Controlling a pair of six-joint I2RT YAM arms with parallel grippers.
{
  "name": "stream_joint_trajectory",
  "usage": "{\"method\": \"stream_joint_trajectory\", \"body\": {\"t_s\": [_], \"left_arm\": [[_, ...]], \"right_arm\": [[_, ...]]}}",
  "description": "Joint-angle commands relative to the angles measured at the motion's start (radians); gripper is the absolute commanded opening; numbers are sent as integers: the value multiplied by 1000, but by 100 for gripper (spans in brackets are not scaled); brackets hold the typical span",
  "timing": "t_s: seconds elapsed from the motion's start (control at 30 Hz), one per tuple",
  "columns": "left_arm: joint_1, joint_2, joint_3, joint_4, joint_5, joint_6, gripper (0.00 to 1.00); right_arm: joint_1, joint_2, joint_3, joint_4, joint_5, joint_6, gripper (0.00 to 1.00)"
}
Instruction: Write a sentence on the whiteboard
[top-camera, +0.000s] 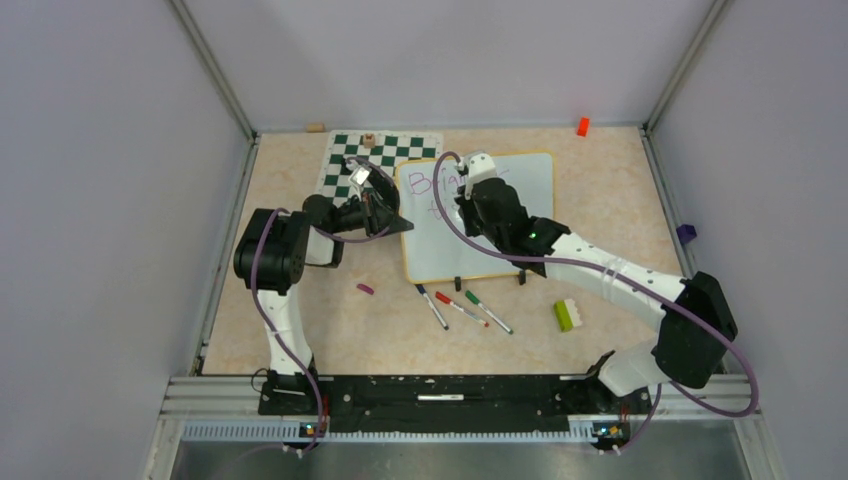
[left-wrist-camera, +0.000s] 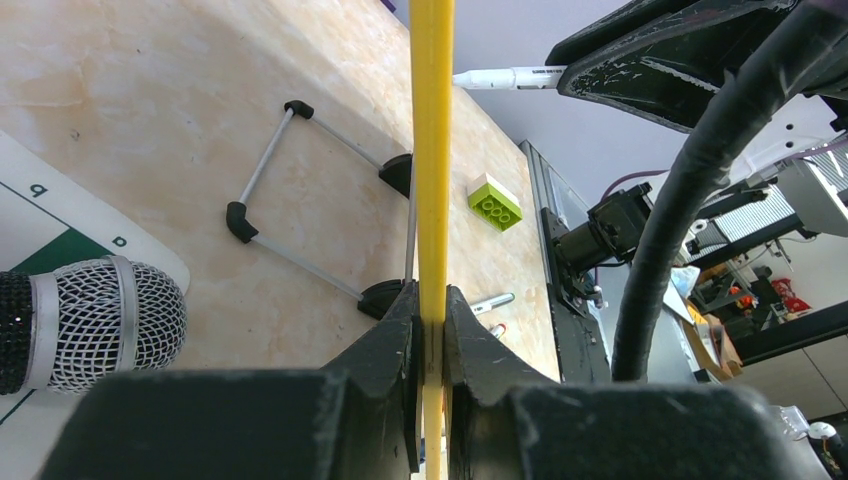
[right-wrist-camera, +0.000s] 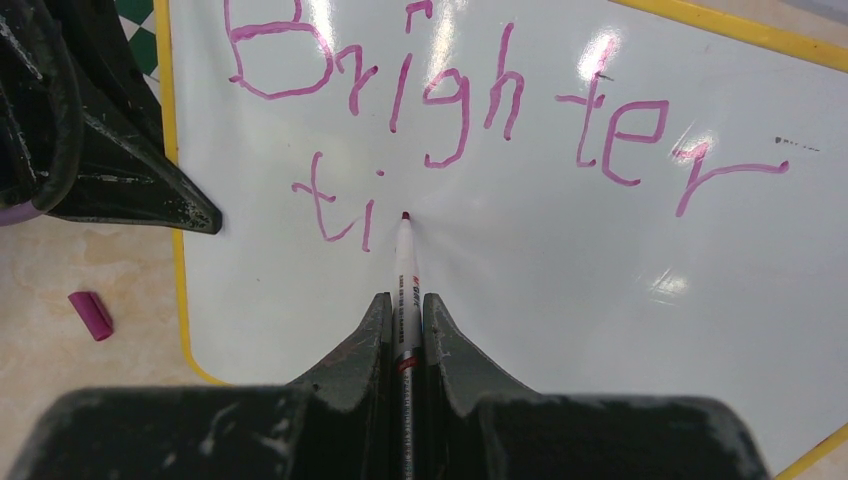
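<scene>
Table: beige stone-patterned top, walled on three sides, with both arm bases at the near edge.

Whiteboard: at the middle of the table. Its left end overlaps the near right corner of the chess mat. It has a yellow rim, and two black clips sit on its near long edge. The left wrist view shows a wire leg with black ends on the table just beside the rim (whether the board lies flat or tilted cannot be told).

Left gripper: at the board's left edge, clamped on the yellow rim, which runs straight up between the fingers.

Right gripper: over the board's left half, clenched on a marker with a white barrel. The purple tip touches the board surface.

Sentence: purple handwriting from the board's left end to past its middle. It reads "Brighter" on one line and "ti" on the line below. The marker tip sits just right of the "i".

Loose markers: three, lying on the table near the board's near edge. They are close together and angled alike.

Green brick: on the table, to the right of the loose markers and apart from them.

Purple cap: on the table, off the board's near left corner.

Orange block: at the far wall, beyond the board's right end.
</scene>
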Motion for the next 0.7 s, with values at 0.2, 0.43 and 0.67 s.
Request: {"method": "stream_joint_trajectory", "body": {"t_s": [0.2, 0.43, 0.67], "left_arm": [[-2, -14, 15, 104, -9, -12, 0], [-2, -15, 14, 104, -8, -10, 0], [-2, -16, 14, 104, -8, -10, 0]], "right_arm": [[-9, -22, 1, -10, 26, 6, 0], [-9, -51, -50, -12, -6, 31, 0], [-9, -56, -65, -14, -19, 43, 0]]}}
